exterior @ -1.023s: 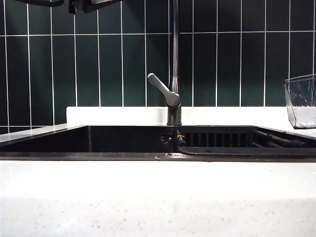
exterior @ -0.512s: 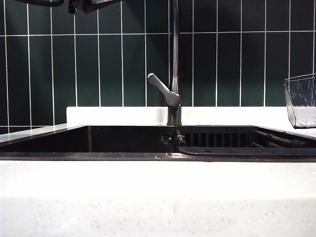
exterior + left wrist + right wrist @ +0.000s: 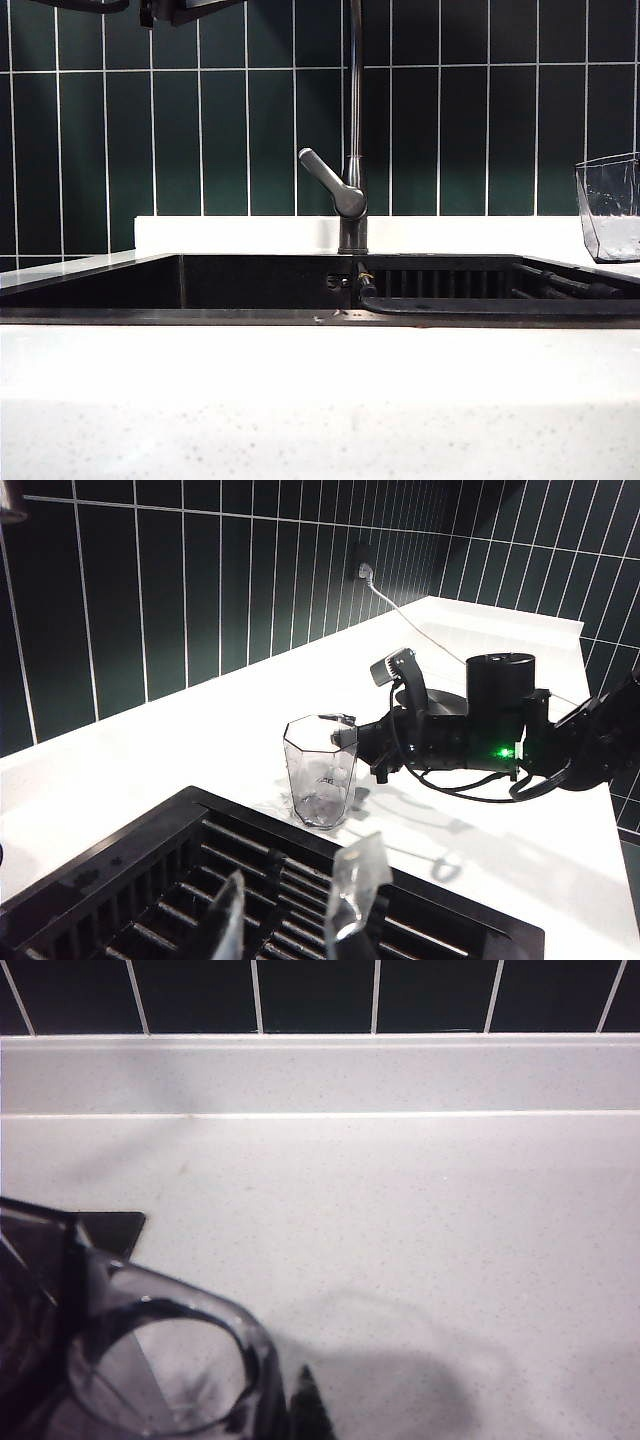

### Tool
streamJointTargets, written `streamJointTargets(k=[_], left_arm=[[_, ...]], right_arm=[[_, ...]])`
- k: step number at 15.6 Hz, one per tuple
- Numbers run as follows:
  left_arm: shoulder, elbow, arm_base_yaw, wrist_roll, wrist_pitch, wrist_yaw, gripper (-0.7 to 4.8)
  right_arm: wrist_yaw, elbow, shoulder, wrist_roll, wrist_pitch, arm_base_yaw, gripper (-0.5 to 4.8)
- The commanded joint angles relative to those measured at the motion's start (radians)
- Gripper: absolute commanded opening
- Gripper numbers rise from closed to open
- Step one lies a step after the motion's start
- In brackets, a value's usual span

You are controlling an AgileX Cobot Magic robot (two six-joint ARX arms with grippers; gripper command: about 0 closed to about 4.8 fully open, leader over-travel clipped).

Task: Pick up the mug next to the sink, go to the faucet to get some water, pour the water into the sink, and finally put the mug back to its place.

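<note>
1. In the exterior view we see the mug (image 3: pixel 609 205) upright on the white table (image 3: pixel 320 400) at the far right edge, just beside the sink (image 3: pixel 180 285).
2. The faucet (image 3: pixel 353 130) rises behind the middle of the sink, its lever (image 3: pixel 325 180) angled up to the left.
3. A slatted rack (image 3: pixel 450 285) sits in the right half of the sink.
4. Dark green tiles (image 3: pixel 230 130) cover the wall behind.
5. In the left wrist view, our right gripper (image 3: pixel 350 742) reaches level to the mug (image 3: pixel 320 770), its tips at the rim of the mug.
6. The right gripper reads as clenched; it looks closed on the mug's rim, though we cannot see the contact clearly.
7. The right wrist view shows the mug's rim (image 3: pixel 165 1360) close under the camera, on the table (image 3: pixel 400 1210) near the wall.
8. Our left gripper (image 3: pixel 295 910) hangs over the rack (image 3: pixel 150 900), well apart from the mug; its clear fingers (image 3: pixel 355 880) stand apart, partly shut and holding nothing.
9. A white cable (image 3: pixel 410 615) runs from a wall socket (image 3: pixel 364 564) across the table behind the right arm (image 3: pixel 500 730).
</note>
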Motion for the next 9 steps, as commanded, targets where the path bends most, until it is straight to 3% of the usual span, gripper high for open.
streamJointTargets(k=[1,9], left_arm=[[-0.003,0.001,0.0,0.0,0.01,0.007,1.11],[-0.003,0.001,0.0,0.0,0.01,0.007,1.11]], right_arm=[[0.002,0.003,0.005,0.004,0.031,-0.001,-0.01],[0.002,0.002,0.023,0.004,0.022,-0.002,-0.01]])
